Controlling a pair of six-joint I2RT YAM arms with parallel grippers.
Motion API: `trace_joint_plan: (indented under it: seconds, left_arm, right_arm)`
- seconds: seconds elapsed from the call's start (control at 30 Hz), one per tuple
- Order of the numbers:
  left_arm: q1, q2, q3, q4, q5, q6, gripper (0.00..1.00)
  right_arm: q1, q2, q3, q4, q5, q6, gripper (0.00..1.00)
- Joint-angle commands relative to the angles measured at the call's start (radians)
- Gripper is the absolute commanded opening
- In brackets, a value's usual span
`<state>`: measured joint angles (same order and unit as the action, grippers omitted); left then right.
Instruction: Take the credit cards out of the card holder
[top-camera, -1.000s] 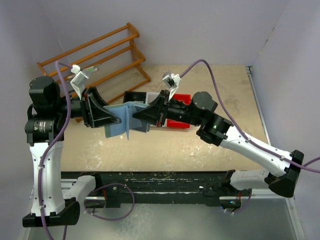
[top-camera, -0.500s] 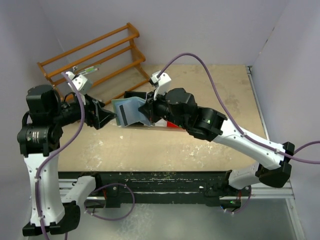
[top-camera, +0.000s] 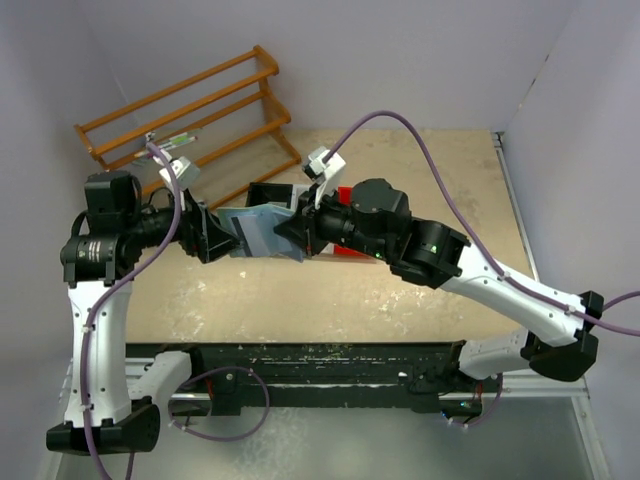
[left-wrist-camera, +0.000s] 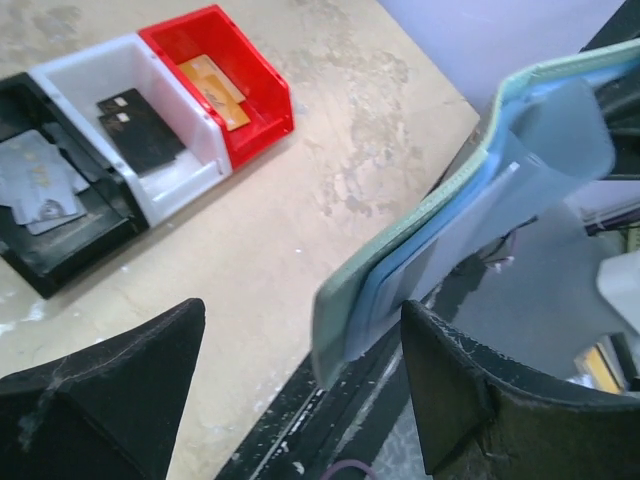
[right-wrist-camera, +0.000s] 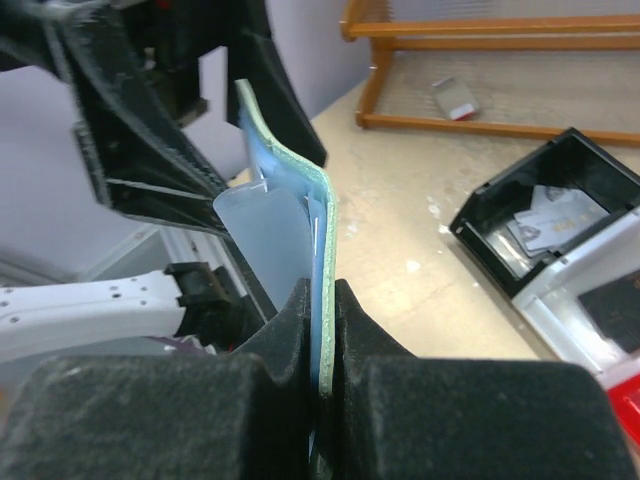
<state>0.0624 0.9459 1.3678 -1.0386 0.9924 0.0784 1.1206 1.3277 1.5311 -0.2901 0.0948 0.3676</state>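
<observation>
Raised card holder (right-wrist-camera: 322, 215) pinched by right fingers (right-wrist-camera: 395, 400); left fingers (left-wrist-camera: 110, 385) spread. Some credit cards (left-wrist-camera: 215, 88) lie in bins (left-wrist-camera: 262, 125); others inside unclear.

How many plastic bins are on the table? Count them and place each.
3, side by side in one row: black bin at one end, white bin in the middle, red bin at the other end.

A: How is the light?
B: Soft, even, from overhead; faint shadows on the bench (top-camera: 450, 170), no glare.
A: Sharp?
B: Top view is crisp. Left wrist view blurs the close wallet (left-wrist-camera: 450, 230), while the bins (left-wrist-camera: 175, 190) behind are clear.
</observation>
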Motion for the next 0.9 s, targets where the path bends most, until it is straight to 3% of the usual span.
trace_joint_plan:
  seconds: [0.0, 0.13, 0.27, 0.43, 0.53, 0.6, 0.77, 0.87]
  left_arm:
    - [-0.003, -0.008, 0.0, 0.054, 0.146, -0.079, 0.82]
    - [-0.003, -0.01, 0.017, 0.067, 0.202, -0.114, 0.79]
    - [-0.003, 0.001, 0.018, 0.066, 0.287, -0.139, 0.64]
    - [-0.002, 0.008, 0.017, 0.028, 0.412, -0.134, 0.7]
    - [-0.003, 0.009, 0.019, 0.016, 0.474, -0.13, 0.67]
    - [-0.002, 0.017, 0.026, -0.006, 0.498, -0.115, 0.56]
    - [-0.002, 0.051, 0.063, -0.112, 0.532, -0.021, 0.16]
    - [-0.003, 0.074, 0.085, -0.147, 0.571, -0.001, 0.02]
  right_arm:
    - [0.005, -0.034, 0.006, 0.105, -0.136, 0.016, 0.0]
    - [0.005, -0.04, 0.0, 0.139, -0.18, 0.018, 0.0]
    - [0.003, -0.055, -0.016, 0.167, -0.19, 0.026, 0.0]
    - [0.0, -0.056, -0.013, 0.158, -0.18, 0.024, 0.0]
    - [-0.002, -0.051, -0.01, 0.148, -0.176, 0.023, 0.0]
    - [-0.003, -0.054, -0.007, 0.142, -0.174, 0.024, 0.0]
    - [-0.02, -0.075, 0.0, 0.123, -0.182, 0.036, 0.0]
    - [-0.05, -0.112, -0.019, 0.132, -0.237, 0.051, 0.0]
